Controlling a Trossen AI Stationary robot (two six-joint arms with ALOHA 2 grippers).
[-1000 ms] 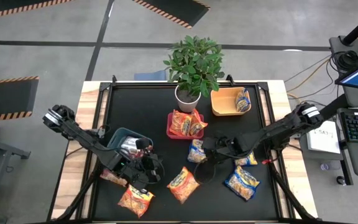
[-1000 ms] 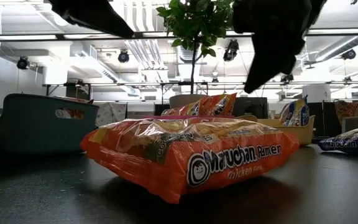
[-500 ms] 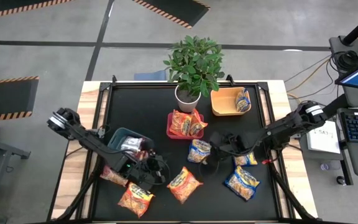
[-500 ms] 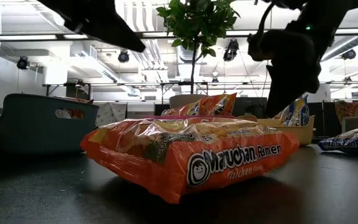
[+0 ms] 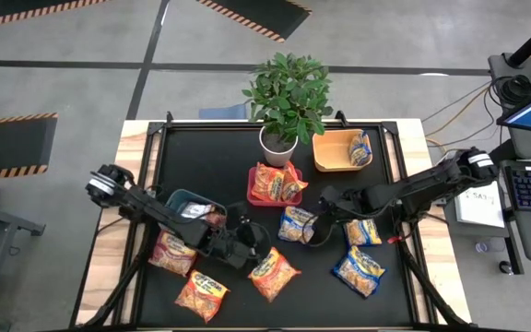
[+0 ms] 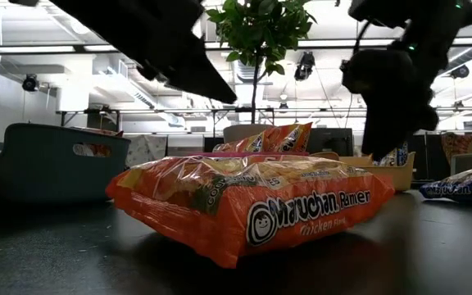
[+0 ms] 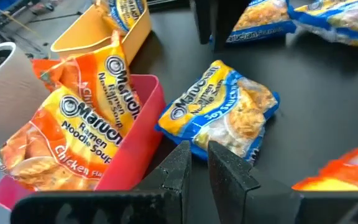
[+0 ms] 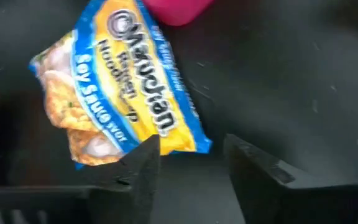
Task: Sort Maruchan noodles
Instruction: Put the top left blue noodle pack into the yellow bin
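Maruchan noodles lie over the black table. A blue-and-yellow packet (image 5: 295, 224) (image 8: 126, 93) rests flat at the middle, and an orange packet (image 5: 273, 274) (image 6: 244, 205) lies nearer the front. My right gripper (image 5: 313, 231) (image 8: 191, 155) hangs open just above the blue packet's far-right corner, slanting down. My left gripper (image 5: 247, 242) (image 7: 197, 155) hovers left of that packet, its fingers almost together with nothing between them, pointing at the packet (image 7: 219, 115) and the red bin (image 7: 138, 155).
Red bin (image 5: 253, 195) holds orange packets. Orange bin (image 5: 325, 157) holds a blue one. Grey-blue bin (image 5: 187, 198) is behind my left arm. A potted plant (image 5: 287, 97) stands at the back. More packets lie at the front left (image 5: 171, 253) (image 5: 201, 295) and right (image 5: 365, 232) (image 5: 358, 270).
My left gripper has gone toward the table's right and down, from beside the grey-blue bin to the middle. My right gripper has drawn a little toward the far right, sunk and rolled about its own line. The packets have stayed where they were.
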